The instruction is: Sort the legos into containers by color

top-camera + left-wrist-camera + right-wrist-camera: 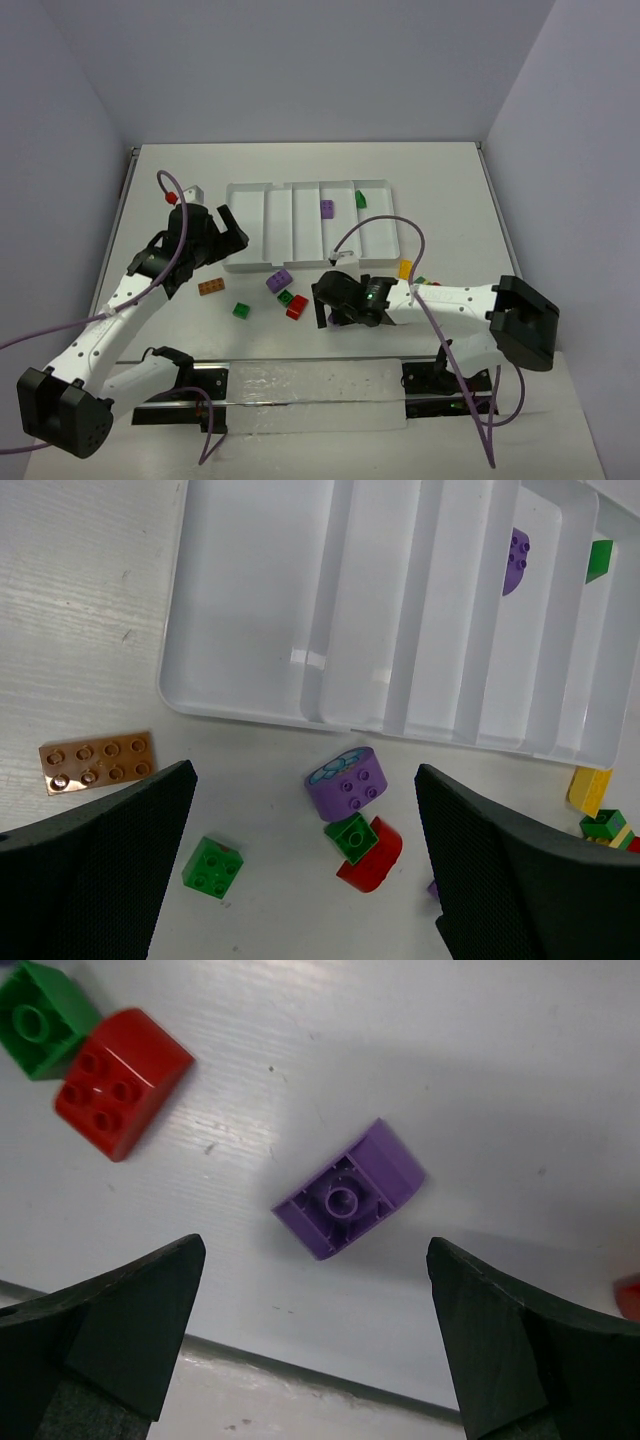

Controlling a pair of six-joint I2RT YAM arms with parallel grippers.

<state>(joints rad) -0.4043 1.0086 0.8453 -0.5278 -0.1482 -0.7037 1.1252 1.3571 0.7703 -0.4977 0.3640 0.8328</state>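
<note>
A white bench (450, 190) fills the middle of the frame, closed in by plain pale grey walls (300, 70) at the top and both sides. Along the bottom edge runs a black rail (215, 370) with a clear plastic sheet (315, 395) over it. At the upper left the left gripper carries a small white block (193, 191), too small to make out

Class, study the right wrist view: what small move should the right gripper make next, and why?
Probably lower the right gripper straight down and close on the small purple plastic brick. Its jaws stand wide open and empty. The brick lies underside up on the white table between them, clear of the red brick, and another purple brick already sits in the white divided tray.
</note>
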